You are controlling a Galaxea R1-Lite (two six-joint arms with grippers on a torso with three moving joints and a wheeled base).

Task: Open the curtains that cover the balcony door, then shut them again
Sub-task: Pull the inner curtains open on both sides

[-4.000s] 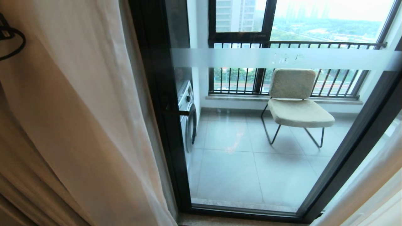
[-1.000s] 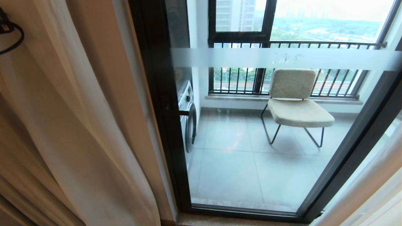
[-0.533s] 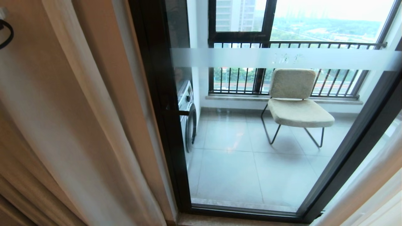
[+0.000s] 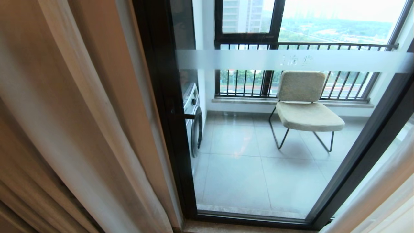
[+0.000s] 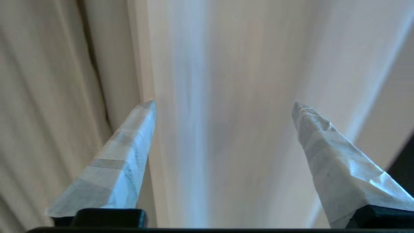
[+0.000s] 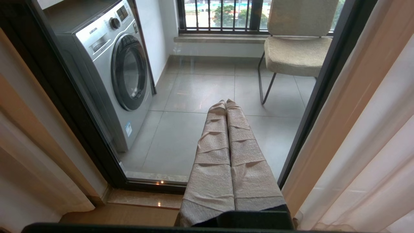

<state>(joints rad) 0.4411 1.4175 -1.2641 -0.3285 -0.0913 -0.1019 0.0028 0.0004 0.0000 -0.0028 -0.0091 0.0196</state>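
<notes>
Left wrist view puts us right up against the curtains [image 5: 226, 97]: pale beige cloth in long vertical folds fills the whole picture, with a bluish-white streak of the thin white panel running down the middle. Our left gripper [image 5: 223, 106] has its two taped fingers [image 5: 123, 155] spread wide apart, and nothing is clamped between them. The cloth hangs beyond the fingertips and spans the gap. The folds are smeared here, so we cannot tell whether either tip brushes the fabric; it looks apart.

In the head view we see neither arm. The curtains [image 4: 74, 123] are bunched at the left, tan folds with a white panel [image 4: 106, 136] draped over them, reaching to the dark frame of the balcony door [image 4: 161, 106]. A second bunch of curtain shows at the lower right corner. Between the two the glass is uncovered, with its frosted band [image 4: 291, 61] running across. Through it we see a padded chair [image 4: 304, 106] on the tiled balcony floor, a washing machine [image 4: 193, 119] against the left wall, and a barred window [image 4: 291, 45] behind.

In the right wrist view our right gripper [image 6: 226, 102] points at the lower glass of the door, its wrapped fingers pressed flat together and holding nothing. It sits between the two bunches of curtain, well clear of both; the cloth on its right [image 6: 362, 136] is the nearer.
</notes>
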